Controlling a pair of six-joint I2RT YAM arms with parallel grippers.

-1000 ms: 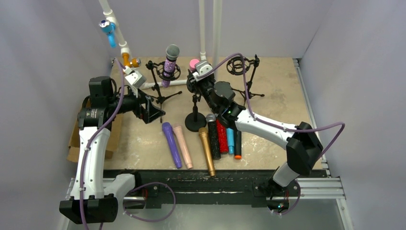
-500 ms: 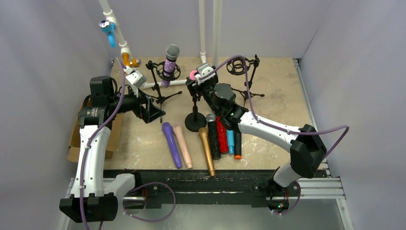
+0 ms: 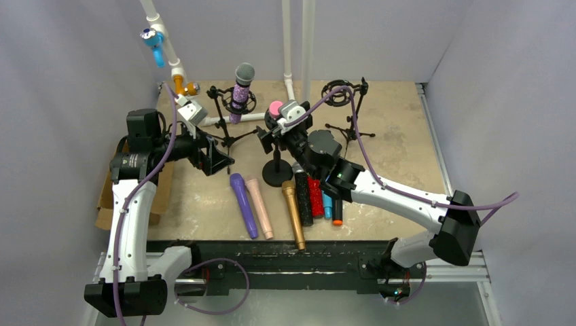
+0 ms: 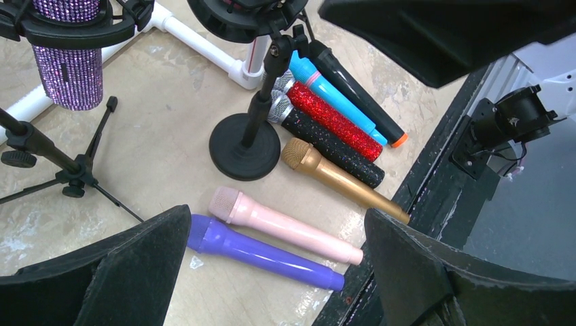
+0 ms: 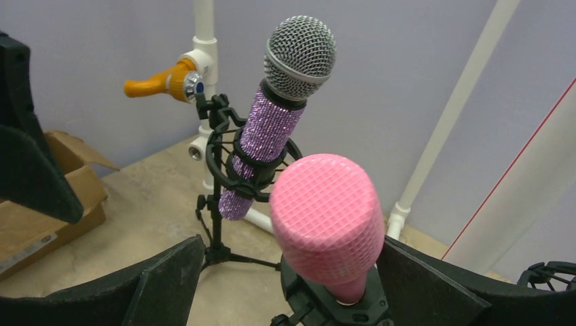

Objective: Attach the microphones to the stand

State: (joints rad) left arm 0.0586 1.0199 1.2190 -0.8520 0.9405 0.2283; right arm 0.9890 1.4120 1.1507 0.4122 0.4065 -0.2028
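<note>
Right pincer [image 5: 293, 278]: released, fingers standing wide on either side of the pink, lattice-textured round-headed microphone [image 5: 326, 217], not touching it. That microphone sits upright between them in the black round-based desk stand [image 4: 244, 146]. The purple-glitter microphone with grey mesh head [image 5: 261, 146] sits clipped in a black tripod stand [image 5: 217, 197] beyond the pincer. Left pincer [image 4: 275, 224]: released, empty, above the purple plastic microphone [image 4: 265, 252] and the pale peach microphone [image 4: 285, 227], which lie flat.
</note>
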